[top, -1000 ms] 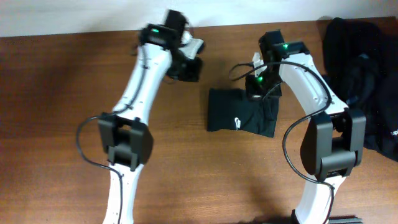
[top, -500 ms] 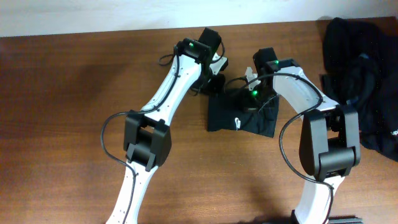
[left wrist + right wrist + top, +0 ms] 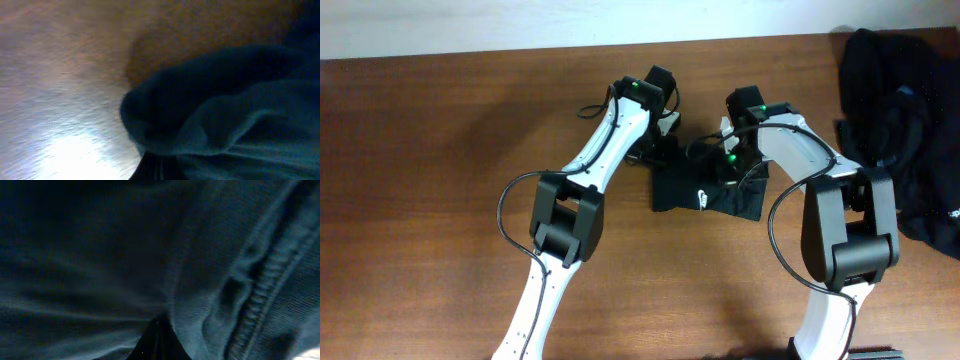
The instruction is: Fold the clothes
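Overhead view shows a brown wooden tabletop (image 3: 440, 180) with two white and black arms reaching toward its far edge. One black garment, the folded garment (image 3: 712, 195), lies flat near the middle of the tabletop, a little toward the far edge. It has a roughly rectangular shape, and a small white logo (image 3: 701, 197) sits close to its near edge. The other clothes are a loose black pile (image 3: 895, 120) at the right edge of the tabletop, running up to the far right corner, well apart from the folded garment.

The left gripper (image 3: 660, 152) is down at the far left corner of the folded garment. The right gripper (image 3: 728, 168) is down on the far part of the same garment, near the middle of its far edge.

Left wrist view is blurred. It shows a rounded, bunched corner of black cloth on the wood, with bright light reflected on the wood beside it. At the bottom edge a dark tip of the gripper touches the cloth.

Right wrist view is filled with dark cloth, and a stitched seam (image 3: 260, 300) runs along its right side.

Both pairs of jaws are together. Whether a thin layer of cloth is pinched between them, I cannot tell.
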Action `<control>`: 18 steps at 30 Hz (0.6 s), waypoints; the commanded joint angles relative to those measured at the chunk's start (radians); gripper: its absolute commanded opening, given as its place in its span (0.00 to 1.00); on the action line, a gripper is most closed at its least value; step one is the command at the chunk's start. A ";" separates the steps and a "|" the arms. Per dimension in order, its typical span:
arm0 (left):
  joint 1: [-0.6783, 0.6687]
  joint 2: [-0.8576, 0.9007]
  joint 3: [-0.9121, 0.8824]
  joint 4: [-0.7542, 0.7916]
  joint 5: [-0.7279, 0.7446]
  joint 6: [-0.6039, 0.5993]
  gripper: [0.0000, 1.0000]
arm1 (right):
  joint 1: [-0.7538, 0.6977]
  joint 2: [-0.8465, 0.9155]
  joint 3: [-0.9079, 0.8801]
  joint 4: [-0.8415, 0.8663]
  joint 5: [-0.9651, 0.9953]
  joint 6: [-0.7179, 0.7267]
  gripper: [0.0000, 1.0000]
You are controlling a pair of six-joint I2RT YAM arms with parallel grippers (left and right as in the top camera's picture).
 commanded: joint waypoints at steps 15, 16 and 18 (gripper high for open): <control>0.057 -0.013 0.089 -0.025 -0.182 -0.006 0.09 | 0.003 -0.006 -0.061 0.044 0.079 -0.010 0.09; 0.057 -0.027 0.127 -0.037 -0.182 -0.007 0.10 | 0.003 -0.006 -0.051 0.040 0.063 -0.010 0.09; 0.057 -0.050 0.186 -0.056 -0.171 -0.010 0.11 | 0.003 -0.006 -0.033 0.033 0.039 -0.010 0.11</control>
